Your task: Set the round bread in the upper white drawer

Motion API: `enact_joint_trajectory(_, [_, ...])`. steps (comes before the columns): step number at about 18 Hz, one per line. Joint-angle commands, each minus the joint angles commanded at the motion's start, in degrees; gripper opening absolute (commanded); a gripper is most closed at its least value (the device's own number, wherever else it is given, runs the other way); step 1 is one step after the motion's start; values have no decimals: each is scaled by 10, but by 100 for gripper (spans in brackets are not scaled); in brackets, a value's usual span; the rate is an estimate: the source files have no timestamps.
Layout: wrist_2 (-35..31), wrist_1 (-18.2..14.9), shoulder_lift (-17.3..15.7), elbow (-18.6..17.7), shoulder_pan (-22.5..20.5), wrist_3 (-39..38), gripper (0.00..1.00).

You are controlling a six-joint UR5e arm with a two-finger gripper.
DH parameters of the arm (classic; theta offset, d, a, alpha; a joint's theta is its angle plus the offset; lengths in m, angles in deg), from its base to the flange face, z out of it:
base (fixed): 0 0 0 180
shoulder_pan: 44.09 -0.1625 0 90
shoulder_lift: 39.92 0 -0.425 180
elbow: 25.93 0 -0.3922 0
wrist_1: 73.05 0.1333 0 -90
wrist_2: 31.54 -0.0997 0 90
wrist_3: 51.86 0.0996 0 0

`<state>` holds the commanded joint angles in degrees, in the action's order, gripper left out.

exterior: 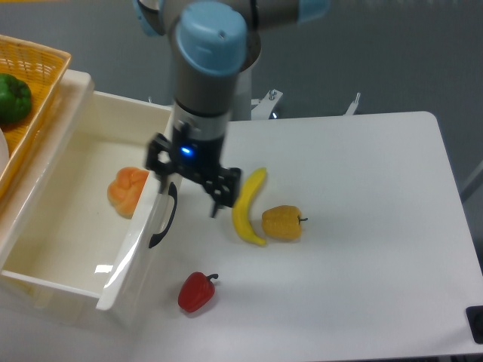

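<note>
The round bread (127, 191), an orange lumpy bun, lies inside the upper white drawer (68, 256), against its front wall just behind the black curved handle (163, 216). My gripper (190, 194) hangs open above the drawer's front right corner and the table, to the right of the bread and apart from it. Nothing is between its fingers.
A yellow banana (247, 205) and a yellow bell pepper (282, 223) lie just right of the gripper. A red bell pepper (197, 291) sits in front of the drawer. An orange wicker basket (30, 90) with a green pepper (13, 99) stands at the far left.
</note>
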<state>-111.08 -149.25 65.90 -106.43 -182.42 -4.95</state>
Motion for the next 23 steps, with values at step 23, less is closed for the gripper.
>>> enact_joint_trajectory(23, [-113,61,188,53,-143,383,100])
